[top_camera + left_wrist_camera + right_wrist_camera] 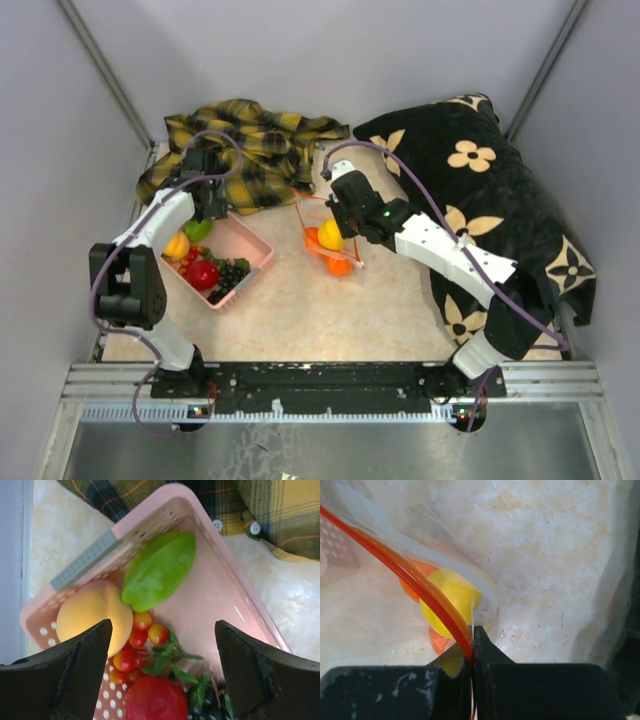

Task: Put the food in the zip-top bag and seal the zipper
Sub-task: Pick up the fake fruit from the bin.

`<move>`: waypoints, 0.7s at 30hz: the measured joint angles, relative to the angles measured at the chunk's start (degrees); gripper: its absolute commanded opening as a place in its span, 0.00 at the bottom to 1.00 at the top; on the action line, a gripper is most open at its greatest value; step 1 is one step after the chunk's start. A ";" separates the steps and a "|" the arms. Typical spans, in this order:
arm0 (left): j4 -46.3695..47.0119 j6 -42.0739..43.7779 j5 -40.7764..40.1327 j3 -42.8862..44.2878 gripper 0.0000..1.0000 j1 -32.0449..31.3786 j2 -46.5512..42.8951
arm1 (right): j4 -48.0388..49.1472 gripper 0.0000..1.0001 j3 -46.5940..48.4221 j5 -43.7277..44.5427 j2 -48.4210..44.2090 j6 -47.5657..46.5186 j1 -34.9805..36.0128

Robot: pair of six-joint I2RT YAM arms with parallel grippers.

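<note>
The clear zip-top bag hangs from my right gripper. It holds a yellow lemon and orange balls. In the right wrist view my right gripper is shut on the red zipper at the bag's mouth, with the lemon just beyond. My left gripper is open over the pink basket. In the left wrist view my left gripper hovers above a green fruit, a yellow-orange fruit, cherry tomatoes, a red apple and dark grapes. The white slider is at the near right corner of the bag's mouth.
A yellow plaid shirt lies at the back, touching the basket's far corner. A black flowered cushion fills the right side. Grey walls close in the table on three sides, and a metal rail runs along the near edge.
</note>
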 measured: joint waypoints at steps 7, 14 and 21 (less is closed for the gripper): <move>-0.44 7.10 1.55 7.21 0.89 2.89 12.39 | 0.55 0.00 -0.31 -1.51 0.00 -0.04 0.00; -0.22 10.45 4.66 8.92 0.88 5.25 15.52 | 0.94 0.00 -0.31 -2.60 0.00 -0.07 0.00; -0.33 10.80 10.45 9.35 0.84 7.19 17.27 | 0.94 0.00 -0.31 -2.80 0.00 -0.07 0.00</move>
